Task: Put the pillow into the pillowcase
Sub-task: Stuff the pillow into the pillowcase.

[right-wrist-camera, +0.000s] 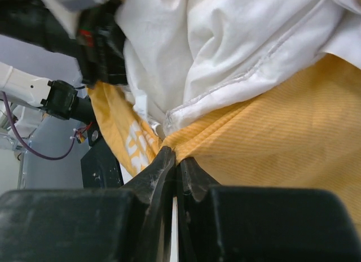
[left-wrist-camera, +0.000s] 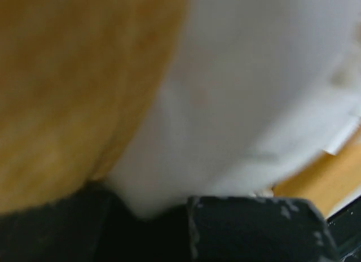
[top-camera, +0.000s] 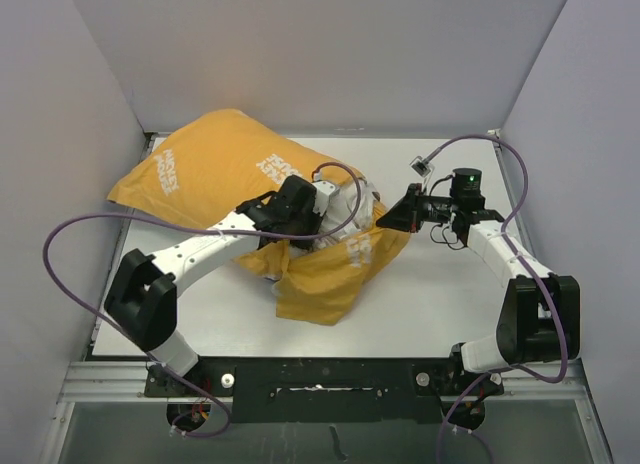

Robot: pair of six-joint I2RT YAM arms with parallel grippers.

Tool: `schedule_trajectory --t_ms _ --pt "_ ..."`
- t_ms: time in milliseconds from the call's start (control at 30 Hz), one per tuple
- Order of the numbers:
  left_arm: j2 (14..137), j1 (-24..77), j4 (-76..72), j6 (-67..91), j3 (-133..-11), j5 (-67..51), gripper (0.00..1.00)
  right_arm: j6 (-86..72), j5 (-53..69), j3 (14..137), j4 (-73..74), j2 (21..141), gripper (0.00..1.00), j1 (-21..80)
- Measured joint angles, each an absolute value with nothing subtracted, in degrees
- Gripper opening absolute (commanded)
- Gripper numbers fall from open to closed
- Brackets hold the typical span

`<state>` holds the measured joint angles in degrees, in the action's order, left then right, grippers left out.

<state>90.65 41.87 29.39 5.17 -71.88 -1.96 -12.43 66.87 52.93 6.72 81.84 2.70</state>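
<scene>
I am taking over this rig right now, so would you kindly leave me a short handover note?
Left gripper: shut, pinching the plump white fabric pillow at the case's mouth.
Right gripper: shut on the open edge of the mustard-yellow fabric pillowcase.
Things: the pillowcase lies across the white table, bulging at its far-left end; the pillow's near end shows white at the mouth.
Done: pillow apparently mostly inside.
Left: push the last end in, draw the edge over it, release.

left pincer (left-wrist-camera: 162,212) clamped, right pincer (right-wrist-camera: 176,160) clamped
</scene>
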Motion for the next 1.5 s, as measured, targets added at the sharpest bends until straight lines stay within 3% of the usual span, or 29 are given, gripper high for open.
schedule_trajectory --t_ms 200,333,500,600,667,733,767,833,867,967,1067,1100,1267,1300,1333,1400,1500 --pt "99.7 42.5 32.0 8.8 -75.1 1.2 0.00 -17.2 68.8 49.5 -0.6 80.1 0.00 3.5" --pt "99.7 44.0 31.6 7.1 -75.0 -3.8 0.00 -23.0 69.1 49.5 -5.5 79.7 0.00 2.9" --pt "92.3 44.6 22.7 8.2 -67.4 -14.5 0.52 -29.4 69.5 52.7 -7.7 80.7 0.00 -0.1" --pt "82.8 44.2 16.0 11.3 -62.4 -18.5 0.70 -30.1 71.0 54.0 -6.2 81.2 0.00 0.2" --pt "77.9 43.4 14.0 12.7 -61.8 -20.7 0.71 -30.2 72.7 54.1 -5.5 81.2 0.00 0.9" --pt "74.5 42.2 13.5 13.4 -62.6 -23.6 0.69 -30.1 74.7 54.2 -5.3 81.2 0.00 1.6" --pt "74.0 41.7 14.1 13.3 -63.8 -25.0 0.62 -30.0 75.3 54.3 -5.3 81.1 0.00 1.8" --pt "74.0 41.5 17.2 13.9 -67.1 -28.9 0.32 -28.6 72.8 54.6 -5.5 81.2 0.00 0.9" --pt "74.0 41.7 19.2 14.0 -69.7 -30.2 0.21 -28.1 71.5 54.6 -5.4 81.2 0.00 0.1" --pt "76.2 41.9 24.6 12.1 -79.4 -30.2 0.23 -26.9 69.1 54.6 -4.1 81.2 0.00 -1.1" --pt "80.9 41.9 27.3 9.2 -89.6 -28.8 0.48 -25.9 67.7 54.6 -4.1 81.2 0.00 -1.7" --pt "82.2 41.9 27.3 8.3 -91.2 -28.3 0.51 -25.8 67.4 54.6 -4.1 81.2 0.00 -1.9" --pt "90.8 44.2 28.5 1.4 -95.7 -20.9 0.53 -25.7 66.7 54.0 -4.5 81.2 0.00 -2.3" --pt "93.8 44.8 29.6 -0.4 -97.6 -18.7 0.50 -25.7 66.6 53.7 -4.7 81.1 0.00 -2.3" --pt "97.0 45.2 30.7 -1.8 -99.9 -16.7 0.38 -25.7 66.6 53.4 -4.9 81.1 0.00 -2.3" --pt "103.7 45.5 32.2 -3.9 -104.3 -13.8 0.00 -25.7 66.7 52.8 -5.5 80.9 0.00 -2.6" --pt "112.4 45.1 34.0 -5.5 -106.0 -12.5 0.00 -26.3 66.9 52.0 -6.6 80.5 0.00 -3.7"
